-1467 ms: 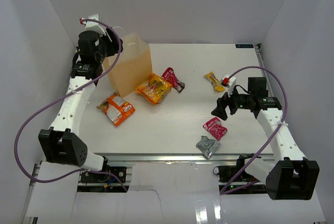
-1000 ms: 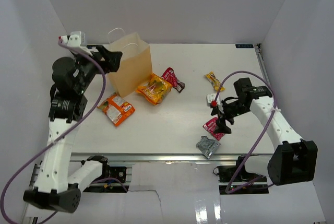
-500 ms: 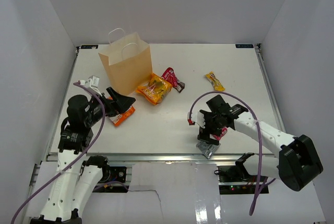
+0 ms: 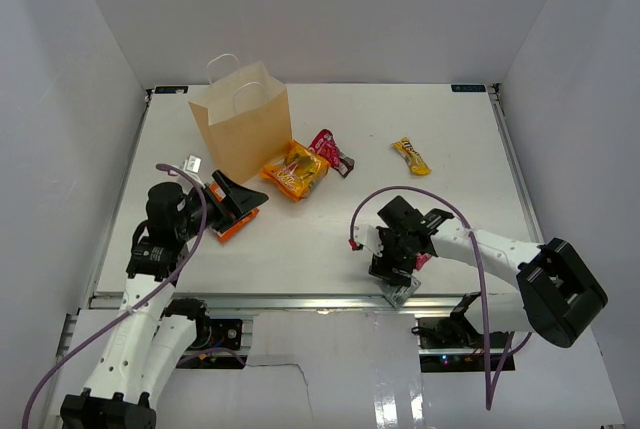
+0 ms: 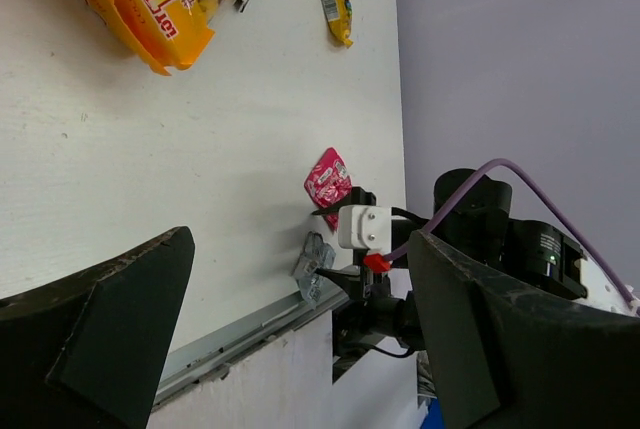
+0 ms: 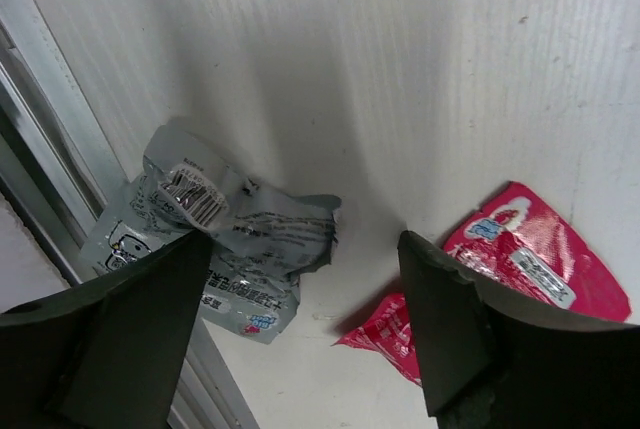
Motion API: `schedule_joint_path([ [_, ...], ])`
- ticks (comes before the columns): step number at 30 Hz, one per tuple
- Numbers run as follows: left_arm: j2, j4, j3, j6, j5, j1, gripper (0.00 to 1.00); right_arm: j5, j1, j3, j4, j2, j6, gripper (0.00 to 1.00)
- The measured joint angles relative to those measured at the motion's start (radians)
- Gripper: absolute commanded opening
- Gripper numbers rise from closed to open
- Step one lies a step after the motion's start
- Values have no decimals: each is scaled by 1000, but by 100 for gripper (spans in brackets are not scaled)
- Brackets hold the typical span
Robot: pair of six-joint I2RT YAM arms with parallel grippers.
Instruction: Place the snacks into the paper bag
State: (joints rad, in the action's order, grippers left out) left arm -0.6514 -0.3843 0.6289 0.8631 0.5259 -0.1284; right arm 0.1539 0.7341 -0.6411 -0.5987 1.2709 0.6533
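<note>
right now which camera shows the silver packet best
Right wrist view: the silver packet is close up, barcode showing. The top view hides most of it under the right gripper; the left wrist view shows it tiny.

Tan paper bag [image 4: 245,144], silver-grey packet [image 6: 240,234] (barcoded)

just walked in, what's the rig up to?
Bagging snacks; nothing is picked up at this moment. The right hand is open above the silver packet at the front edge of the table, with a pink packet beside it. The left hand is open too, by an orange packet near the bag, which stands upright at the back left. A second orange packet, a red packet and a yellow packet lie on the table.
</note>
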Motion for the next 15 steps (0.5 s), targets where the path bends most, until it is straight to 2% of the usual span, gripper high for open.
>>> schedule_joint_path([
  [3, -19, 24, -19, 21, 25, 0, 98, -3, 2, 0, 20, 29, -14, 63],
  [4, -24, 33, -27, 29, 35, 0, 98, -5, 2, 0, 28, 32, -19, 53],
  [6, -35, 54, -45, 44, 52, -4, 98, -8, -1, -1, 48, 37, -25, 43],
  [7, -40, 63, -54, 52, 60, -8, 98, -6, 0, -3, 53, 40, -29, 32],
  [9, -58, 85, -72, 70, 72, -26, 98, 3, 0, -6, 61, 44, -33, 19],
  [10, -66, 97, -80, 79, 78, -37, 98, 5, -1, -6, 64, 45, -32, 10],
  [15, -146, 165, -101, 124, 82, -143, 98, 68, -31, -29, 80, 45, -16, 8],
])
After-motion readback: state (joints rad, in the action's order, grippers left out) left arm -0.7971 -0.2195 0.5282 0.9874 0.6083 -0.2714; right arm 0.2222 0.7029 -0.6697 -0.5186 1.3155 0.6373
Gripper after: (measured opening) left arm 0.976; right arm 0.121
